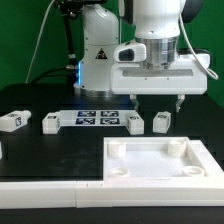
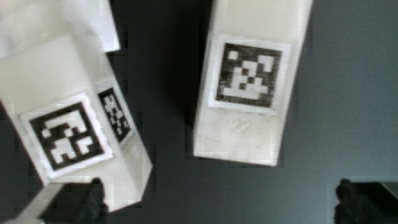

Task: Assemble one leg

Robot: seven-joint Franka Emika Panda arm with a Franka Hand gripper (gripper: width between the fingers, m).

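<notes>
Four small white legs with marker tags lie on the black table in the exterior view: two towards its left [image 1: 12,122] [image 1: 48,122] and two near the middle [image 1: 133,122] [image 1: 160,120]. My gripper [image 1: 156,100] hangs open and empty a little above the two middle legs. In the wrist view these two legs lie side by side, one [image 2: 80,110] close to one dark fingertip [image 2: 71,205] and the other [image 2: 249,80] further from the fingers. The gripper [image 2: 222,205] is wide open with bare table between the tips.
The marker board [image 1: 95,119] lies flat between the two pairs of legs. The large white square tray-like piece [image 1: 165,160] with corner sockets lies at the front right. A white rail [image 1: 50,193] runs along the front left. The robot base [image 1: 98,55] stands behind.
</notes>
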